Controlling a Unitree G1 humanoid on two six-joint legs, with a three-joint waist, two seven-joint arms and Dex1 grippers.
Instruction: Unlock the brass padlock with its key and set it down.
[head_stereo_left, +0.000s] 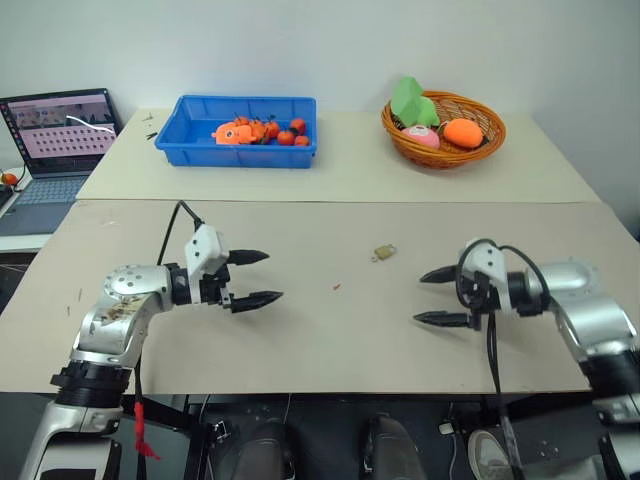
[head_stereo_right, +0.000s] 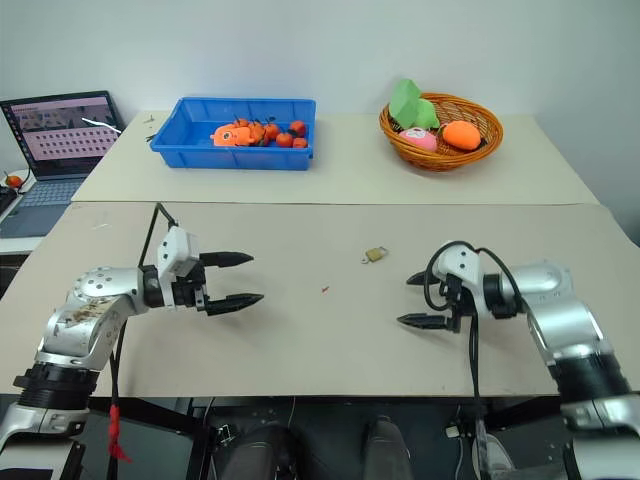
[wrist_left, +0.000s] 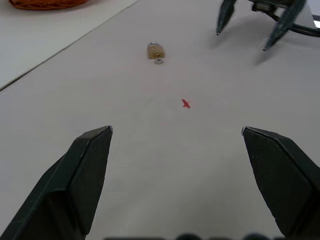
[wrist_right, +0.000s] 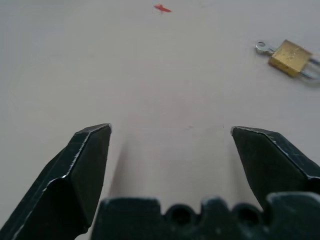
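Note:
The brass padlock (head_stereo_left: 384, 252) lies flat on the near table, a little right of centre, untouched by either gripper. It also shows as a small gold block, the padlock (wrist_right: 289, 58) with a thin shackle on one side. The key (wrist_right: 264, 48) sticks out of the padlock's body, its pale ring end resting on the table. My left gripper (head_stereo_left: 256, 277) hovers open to the padlock's left, pointing right toward it. My right gripper (head_stereo_left: 437, 297) hovers open to the padlock's right, pointing left. Both are empty.
A tiny red speck (head_stereo_left: 337, 287) lies on the table between the grippers. On the far table stand a blue bin (head_stereo_left: 193, 140) of orange and red fruit and a wicker basket (head_stereo_left: 443, 152) of toys. A laptop (head_stereo_left: 55, 150) sits at far left.

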